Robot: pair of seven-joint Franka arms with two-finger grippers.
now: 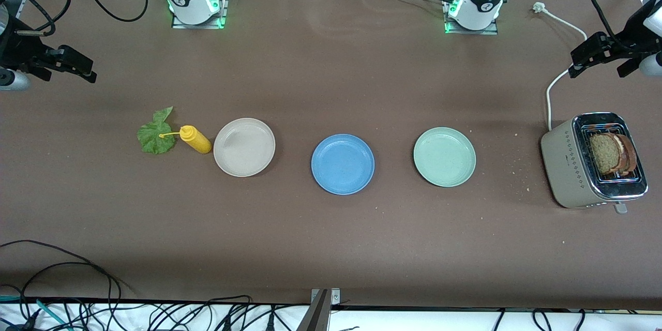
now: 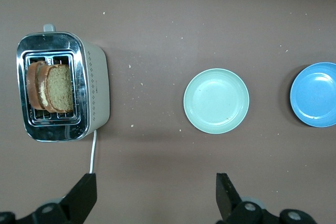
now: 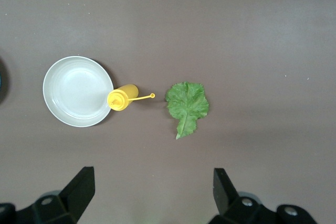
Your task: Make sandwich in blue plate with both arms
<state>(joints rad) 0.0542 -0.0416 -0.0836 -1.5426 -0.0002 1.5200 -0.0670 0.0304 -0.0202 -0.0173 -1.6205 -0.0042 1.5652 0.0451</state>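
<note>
The blue plate (image 1: 342, 164) (image 2: 315, 94) lies empty at the table's middle. Two brown bread slices (image 1: 613, 153) (image 2: 52, 86) stand in the slots of a toaster (image 1: 566, 165) (image 2: 97, 90) at the left arm's end. A green lettuce leaf (image 1: 155, 134) (image 3: 187, 103) lies flat on the table at the right arm's end. My left gripper (image 1: 595, 59) (image 2: 156, 192) hangs open and empty over the table beside the toaster and its cord. High over bare table by the lettuce, my right gripper (image 1: 72, 64) (image 3: 155, 187) is open and holds nothing.
A beige plate (image 1: 244, 146) (image 3: 73, 90) and a pale green plate (image 1: 444, 156) (image 2: 216, 100) flank the blue one. A yellow squeeze bottle (image 1: 195, 139) (image 3: 122, 98) lies between the lettuce and the beige plate. The toaster's white cord (image 1: 556, 80) runs toward the bases.
</note>
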